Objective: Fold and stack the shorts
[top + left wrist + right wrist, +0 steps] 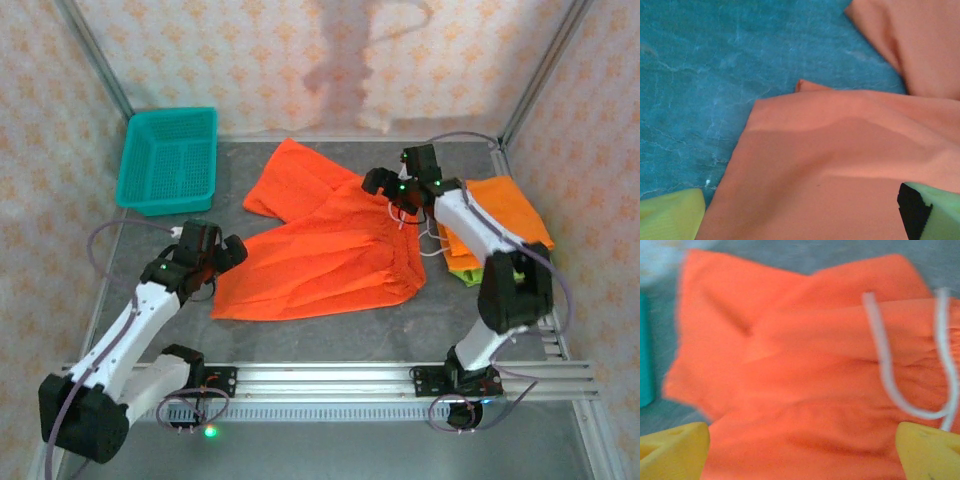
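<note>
The left gripper (228, 254) hovers at the orange shorts' (320, 255) left edge; the right gripper (390, 195) hovers over the waistband; both finger pairs stand wide apart.

Teal basket (165, 203), probably plastic, far left

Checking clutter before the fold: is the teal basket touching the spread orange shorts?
Apart. Top view shows bare table between the basket and the spread orange shorts.

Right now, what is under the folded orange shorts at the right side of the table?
A strip of lime green shorts peeks out beneath the folded orange shorts at their near edge. The rest of the green pair is covered by them and the right arm.
</note>
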You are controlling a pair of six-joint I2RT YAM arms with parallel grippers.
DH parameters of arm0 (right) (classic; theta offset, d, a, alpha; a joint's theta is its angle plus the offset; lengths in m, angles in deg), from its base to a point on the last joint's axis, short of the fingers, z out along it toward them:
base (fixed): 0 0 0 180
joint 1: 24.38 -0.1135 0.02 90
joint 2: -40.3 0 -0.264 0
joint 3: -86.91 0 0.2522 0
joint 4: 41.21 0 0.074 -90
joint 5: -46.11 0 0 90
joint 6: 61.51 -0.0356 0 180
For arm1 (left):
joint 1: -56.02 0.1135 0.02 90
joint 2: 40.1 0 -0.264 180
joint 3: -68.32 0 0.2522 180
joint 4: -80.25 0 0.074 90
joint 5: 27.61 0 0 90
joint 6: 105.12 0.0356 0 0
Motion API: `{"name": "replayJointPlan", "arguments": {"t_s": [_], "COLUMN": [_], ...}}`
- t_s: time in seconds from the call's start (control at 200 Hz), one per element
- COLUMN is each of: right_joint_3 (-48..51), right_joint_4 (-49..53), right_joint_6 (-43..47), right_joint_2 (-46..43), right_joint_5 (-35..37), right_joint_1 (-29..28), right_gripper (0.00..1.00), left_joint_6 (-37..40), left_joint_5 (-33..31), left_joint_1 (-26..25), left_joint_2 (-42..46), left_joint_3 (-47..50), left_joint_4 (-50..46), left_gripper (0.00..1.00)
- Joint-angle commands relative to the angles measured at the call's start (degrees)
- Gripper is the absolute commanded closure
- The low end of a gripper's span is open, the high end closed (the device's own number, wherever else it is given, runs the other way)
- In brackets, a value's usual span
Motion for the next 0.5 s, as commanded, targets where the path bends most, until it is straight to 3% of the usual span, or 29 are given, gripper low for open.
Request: {"name": "replayJointPlan", "arguments": {"t_s": [0.0, 0.24, 0.495], "right_joint_3": [5.44, 18.02, 27.09], "right_joint_4": [-4.65, -5.61, -3.22], "right_joint_6": [3.63, 3.69, 3.81], "right_joint_2": [-10.25, -27.54, -37.87], "right_joint_5": [0.35, 1.65, 3.21], "right_joint_1": [-2.14, -2.46, -2.51], "right_gripper": [0.05, 0.04, 0.03], "left_joint_6": [1.18, 2.72, 5.20], "left_joint_5": [1.57, 2.09, 0.83], "left_joint_1": [1.81, 3.67, 3.82], "left_joint_2": [-5.95, -19.53, -29.43], "left_joint_3": [-1.29, -5.69, -10.49], "left_joint_4": [1.89, 5.36, 6.76], "left_gripper": [0.03, 0.11, 0.16]}}
